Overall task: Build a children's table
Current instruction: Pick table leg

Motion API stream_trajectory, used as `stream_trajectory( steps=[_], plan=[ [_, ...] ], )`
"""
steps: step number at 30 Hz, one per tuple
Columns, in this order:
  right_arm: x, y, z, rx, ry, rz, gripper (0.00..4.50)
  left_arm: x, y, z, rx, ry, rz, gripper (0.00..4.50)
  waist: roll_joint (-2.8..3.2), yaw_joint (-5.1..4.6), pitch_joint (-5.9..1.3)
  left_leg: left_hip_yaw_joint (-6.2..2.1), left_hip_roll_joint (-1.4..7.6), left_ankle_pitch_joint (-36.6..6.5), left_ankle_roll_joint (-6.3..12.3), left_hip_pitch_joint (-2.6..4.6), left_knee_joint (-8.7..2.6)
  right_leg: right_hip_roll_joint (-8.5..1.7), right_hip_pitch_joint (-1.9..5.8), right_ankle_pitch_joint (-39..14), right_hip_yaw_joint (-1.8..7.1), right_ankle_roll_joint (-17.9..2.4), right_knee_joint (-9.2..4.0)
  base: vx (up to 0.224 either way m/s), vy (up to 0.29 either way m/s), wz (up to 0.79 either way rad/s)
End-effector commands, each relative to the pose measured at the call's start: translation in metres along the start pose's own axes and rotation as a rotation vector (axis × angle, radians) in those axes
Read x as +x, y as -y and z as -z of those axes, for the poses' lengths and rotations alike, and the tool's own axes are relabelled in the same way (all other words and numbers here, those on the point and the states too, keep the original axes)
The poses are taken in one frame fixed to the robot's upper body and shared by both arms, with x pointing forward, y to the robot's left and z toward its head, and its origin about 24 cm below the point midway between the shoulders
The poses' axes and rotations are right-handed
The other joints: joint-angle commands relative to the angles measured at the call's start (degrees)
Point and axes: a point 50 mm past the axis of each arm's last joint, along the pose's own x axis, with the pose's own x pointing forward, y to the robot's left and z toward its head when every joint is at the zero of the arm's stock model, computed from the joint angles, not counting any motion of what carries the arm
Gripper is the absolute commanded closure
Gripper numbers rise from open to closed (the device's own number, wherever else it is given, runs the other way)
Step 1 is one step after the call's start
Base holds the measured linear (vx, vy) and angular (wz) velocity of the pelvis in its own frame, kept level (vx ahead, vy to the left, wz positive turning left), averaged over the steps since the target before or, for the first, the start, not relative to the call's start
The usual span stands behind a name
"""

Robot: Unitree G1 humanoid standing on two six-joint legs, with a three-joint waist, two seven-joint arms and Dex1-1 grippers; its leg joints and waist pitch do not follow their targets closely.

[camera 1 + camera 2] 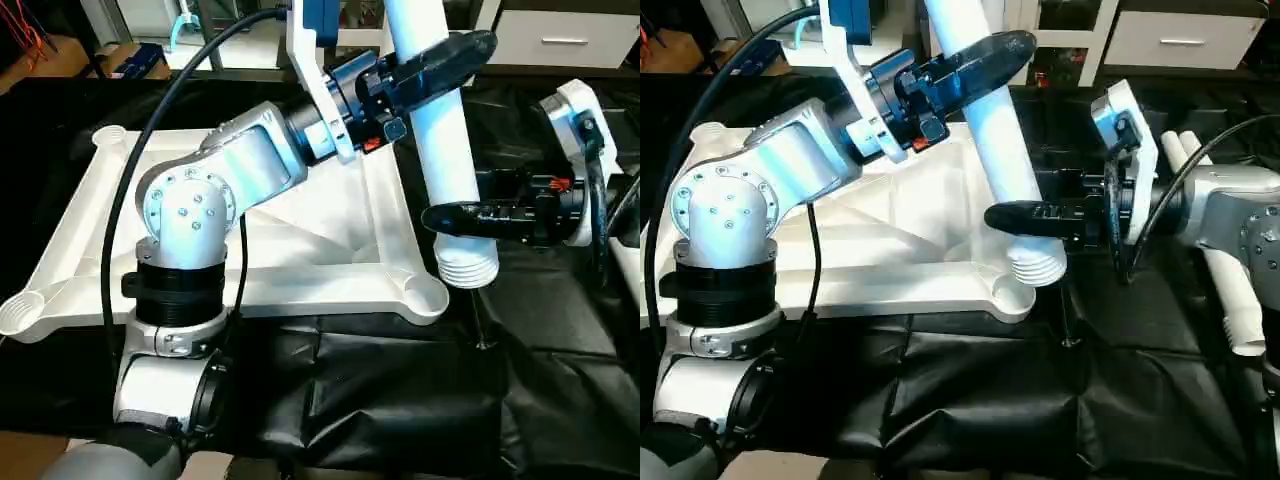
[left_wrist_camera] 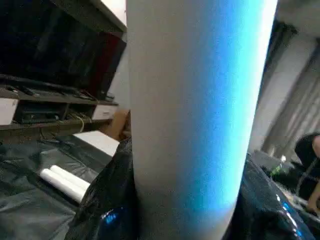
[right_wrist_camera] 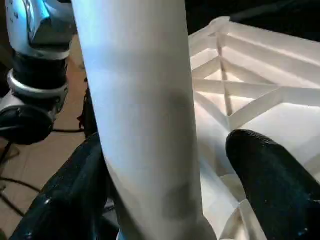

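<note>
Closest to cam is my left forearm [image 1: 190,215], reaching fwd over the tabletop [image 1: 90,240], which lies upside down on black sheeting [image 1: 400,400], ribs up, so the corner sockets face up to take legs. Left gripper [image 1: 425,62] is clamped on the upper part of a white leg [image 1: 445,150], fingers either side of the tube; the left wrist view has the tube hard up between them, so that's a firm hold. Leg stands near upright, slightly tilted, ribbed end [image 1: 467,270] down.

Right gripper [image 1: 470,218] comes in from the side, lower down, near the ribbed end. Its fingers stand wide around the leg: one black finger [image 3: 272,190] sits apart from the tube in the right wrist view, so I read it as bracketing and steadying, not squeezing.

Ribbed end hangs just beside and above the near right corner socket [image 1: 425,290], not in it yet. My take: two-point hold is there to steer the tip while the top hand carries the wt. Next needs a small shift over the socket, then push down; risk is going in crooked.

Spare legs [image 1: 1230,290] lie by my right arm.
</note>
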Motion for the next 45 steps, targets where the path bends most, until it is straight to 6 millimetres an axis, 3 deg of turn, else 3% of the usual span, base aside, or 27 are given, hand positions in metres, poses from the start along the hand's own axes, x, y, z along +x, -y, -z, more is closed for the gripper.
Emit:
stream_trajectory(
  steps=[1, 11, 22, 34, 40, 41, 45],
  plan=[
    [0.000, 0.000, -0.004, -0.023, -0.020, 0.014, 0.69, 0.003, 0.010, 0.004, 0.016, -0.036, 0.069, 2.70, -2.39, -0.05, -6.48, -1.04, 1.82, -5.81, 5.83, 1.70, -3.52, -1.88, 3.85, -19.81, 1.17, -10.62, -3.64, 0.000, 0.000, 0.00],
    [0.005, -0.004, 0.002, -0.022, -0.070, -0.016, 0.69, 0.004, 0.008, 0.016, 0.031, -0.085, 0.088, 2.70, -2.40, -0.07, -6.49, -1.07, 1.85, -6.40, 5.33, 1.68, -3.59, -1.96, 3.93, -19.55, 1.25, -10.77, -3.63, 0.000, 0.000, 0.00],
    [0.005, -0.005, 0.009, -0.012, -0.102, -0.021, 1.78, 0.004, 0.011, 0.014, 0.044, -0.082, 0.103, 2.70, -2.28, -0.05, -6.43, -1.12, 1.88, -7.14, 4.83, 1.73, -3.65, -1.97, 3.92, -20.36, 1.24, -10.36, -3.73, 0.000, 0.000, 0.00],
    [0.005, -0.008, 0.020, 0.005, -0.159, -0.031, 2.54, 0.006, 0.011, 0.010, 0.050, -0.069, 0.109, 2.70, -2.25, -0.03, -6.48, -1.13, 1.87, -7.27, 5.00, 1.73, -3.60, -2.02, 3.89, -20.41, 1.25, -10.41, -3.77, 0.000, 0.000, 0.00],
    [0.007, -0.005, 0.021, -0.026, -0.156, 0.003, 2.55, 0.006, 0.010, 0.010, 0.052, -0.069, 0.110, 2.70, -2.24, -0.04, -6.47, -1.13, 1.87, -7.62, 4.86, 1.73, -3.60, -2.04, 3.91, -20.63, 1.23, -10.33, -3.79, 0.000, 0.000, 0.00],
    [0.007, -0.005, 0.022, -0.023, -0.159, -0.007, 1.90, 0.006, 0.010, 0.010, 0.052, -0.068, 0.109, 2.70, -2.31, -0.07, -6.46, -1.13, 1.84, -7.58, 4.93, 1.67, -3.59, -2.03, 3.94, -20.73, 1.22, -10.27, -3.79, 0.000, 0.000, 0.00],
    [0.008, -0.007, 0.024, -0.040, -0.171, -0.008, 1.56, 0.007, 0.010, 0.010, 0.051, -0.066, 0.108, 2.70, -2.21, -0.04, -6.49, -1.18, 1.91, -7.56, 4.76, 1.69, -3.65, -2.01, 3.91, -20.73, 1.22, -10.19, -3.84, 0.000, 0.000, 0.00]
  ],
)
